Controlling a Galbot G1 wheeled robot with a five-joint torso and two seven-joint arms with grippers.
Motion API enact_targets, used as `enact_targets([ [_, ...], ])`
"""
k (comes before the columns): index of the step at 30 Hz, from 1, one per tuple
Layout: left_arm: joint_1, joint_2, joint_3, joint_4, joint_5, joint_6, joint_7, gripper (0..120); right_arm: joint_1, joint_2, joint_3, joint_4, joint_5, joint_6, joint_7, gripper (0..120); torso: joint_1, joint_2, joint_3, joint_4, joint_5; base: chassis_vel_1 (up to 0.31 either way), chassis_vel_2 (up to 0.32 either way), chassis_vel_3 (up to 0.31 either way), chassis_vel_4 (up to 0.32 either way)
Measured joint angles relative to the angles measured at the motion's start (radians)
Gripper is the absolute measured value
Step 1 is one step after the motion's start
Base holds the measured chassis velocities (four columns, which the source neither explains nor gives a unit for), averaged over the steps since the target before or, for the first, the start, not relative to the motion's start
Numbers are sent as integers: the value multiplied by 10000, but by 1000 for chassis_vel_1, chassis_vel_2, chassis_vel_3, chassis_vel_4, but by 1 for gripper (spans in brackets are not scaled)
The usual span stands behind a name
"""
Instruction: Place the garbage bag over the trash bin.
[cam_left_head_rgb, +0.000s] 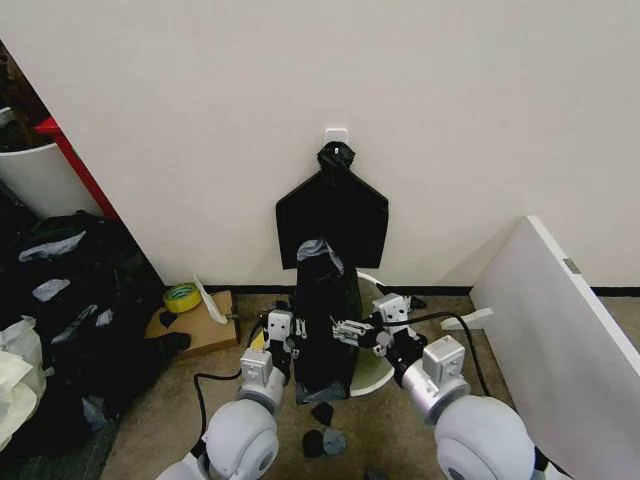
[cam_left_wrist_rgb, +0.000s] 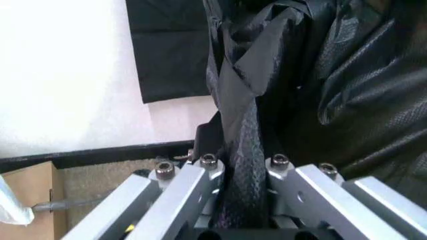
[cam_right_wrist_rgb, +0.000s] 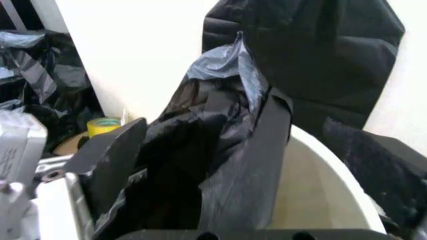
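Standing tall against the white wall (cam_left_head_rgb: 200, 100) and draping down over the left side of the trash bin (cam_left_head_rgb: 375, 372): the garbage bag (cam_left_head_rgb: 325, 330), thin, glossy, crinkled black plastic, gathered into a narrow upright column with a greyish, translucent crumple at its top. Showing behind and to the right of the bag as a smooth, round white rim and pale inner wall, tilting toward the bag. Covering only part of that rim so far; the far and right arc of the bin lying bare.

Pinching a twisted fold of the bag between metal fingers: the left gripper (cam_left_wrist_rgb: 243, 200), at the bag's left edge, low on the column. Closing on the bag's right edge near the bin's rim: the right gripper (cam_left_head_rgb: 350, 330), with a flat black pad (cam_right_wrist_rgb: 110, 155) pressing against the wrinkled film.

Hanging on the wall directly above the bag: a flat, fan-shaped black bundle (cam_left_head_rgb: 332, 215), knotted at its top under a white hook (cam_left_head_rgb: 336, 133).

Lying left of the bin on the floor: a brown cardboard sheet (cam_left_head_rgb: 205, 325) carrying a yellow tape roll (cam_left_head_rgb: 181, 296). Farther left, a heap of dark bags (cam_left_head_rgb: 70, 290) crowding that side. Leaning close on the bin's right: a white board (cam_left_head_rgb: 560, 330), leaving a narrow strip of carpet between.
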Motion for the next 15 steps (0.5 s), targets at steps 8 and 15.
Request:
enact_targets([
  [8,107,89,-168,-198,32,-9,128,4,174,217,-192,-482,-748,-19,-66,66,-2,0,0,-1,0,0,0,0,0],
  [15,143,257,-313,-287,48,-52,198,4,128,122,-10,-568,-851,-31,-59,41,-1,0,0,-1,1,0,0,0,0],
])
